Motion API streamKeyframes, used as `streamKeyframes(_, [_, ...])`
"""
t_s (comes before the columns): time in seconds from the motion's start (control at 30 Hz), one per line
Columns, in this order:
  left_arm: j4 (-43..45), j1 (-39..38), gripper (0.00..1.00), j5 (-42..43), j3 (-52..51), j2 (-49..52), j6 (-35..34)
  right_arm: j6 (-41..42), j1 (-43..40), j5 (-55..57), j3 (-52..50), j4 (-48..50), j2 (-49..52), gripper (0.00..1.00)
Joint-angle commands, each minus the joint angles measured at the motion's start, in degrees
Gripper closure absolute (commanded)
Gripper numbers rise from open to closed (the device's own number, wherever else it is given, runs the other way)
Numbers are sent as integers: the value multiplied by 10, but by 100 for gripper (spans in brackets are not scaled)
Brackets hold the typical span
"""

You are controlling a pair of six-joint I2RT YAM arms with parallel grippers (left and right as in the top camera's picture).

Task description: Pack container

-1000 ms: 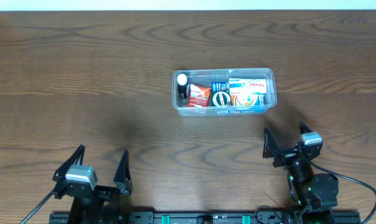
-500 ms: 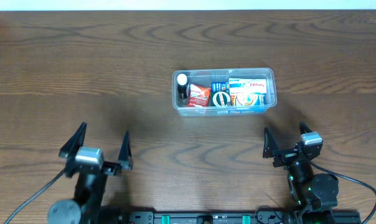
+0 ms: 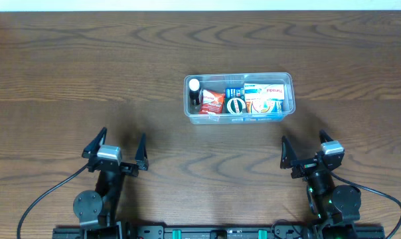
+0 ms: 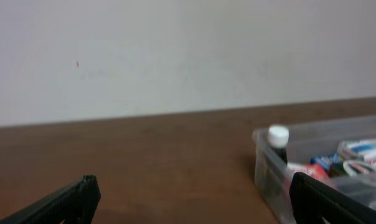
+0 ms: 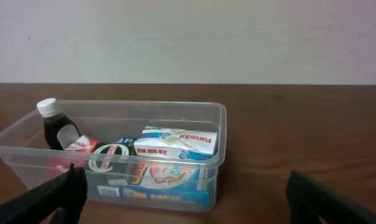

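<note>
Wooden table (image 3: 68, 66), packed container (image 3: 253, 75) mid-table, left pincer (image 3: 124, 134) and right pincer (image 3: 303, 136) both spread wide

Prob. a robotics lab / test rig: left arm (image 3: 94, 202) & right arm (image 3: 333, 199) sit on a black rail (image 3: 220, 233) at the near edge of a wood-grain bench (image 3: 87, 66), w/ cables (image 3: 44, 202) trailing off that edge. Plain white wall (image 4: 175, 50) behind the bench, seen in both wrist views.
</note>
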Motion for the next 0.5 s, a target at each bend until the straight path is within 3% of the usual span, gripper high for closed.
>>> streamKeyframes(0.0, [-25,2,2,-8,-5,0,-3,2,3,6,-1,-3,0,1])
streamKeyframes(0.17, [-74,2,2,-68,-5,0,-3,2,3,6,-1,-3,0,1])
streamKeyframes(0.47, [-74,2,2,-72,-5,15,-3,2,3,6,-1,-3,0,1])
